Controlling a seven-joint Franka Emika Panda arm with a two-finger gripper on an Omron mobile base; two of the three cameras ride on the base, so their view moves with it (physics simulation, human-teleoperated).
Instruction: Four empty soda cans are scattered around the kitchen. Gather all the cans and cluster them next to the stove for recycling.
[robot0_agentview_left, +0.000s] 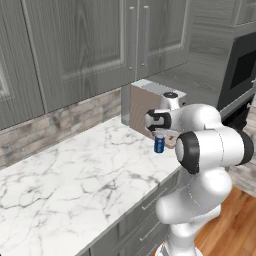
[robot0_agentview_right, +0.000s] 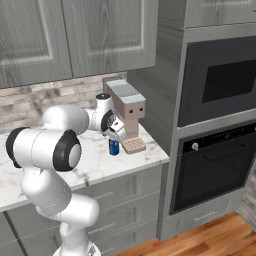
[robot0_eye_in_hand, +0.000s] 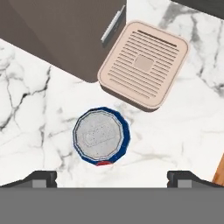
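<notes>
Soda can (robot0_eye_in_hand: 101, 137): one small blue cylinder with a silvery top and a trace of red at its lower edge, upright on the white marble counter (robot0_agentview_left: 70, 175), just beside the beige ribbed drip tray (robot0_eye_in_hand: 144, 64) of a brown coffee machine (robot0_agentview_right: 127, 107). The gripper (robot0_eye_in_hand: 112, 178) hangs directly above it, fingers spread wide, holding nothing.

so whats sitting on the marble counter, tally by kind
blue soda can: 1
brown coffee machine: 1
total: 2
</notes>
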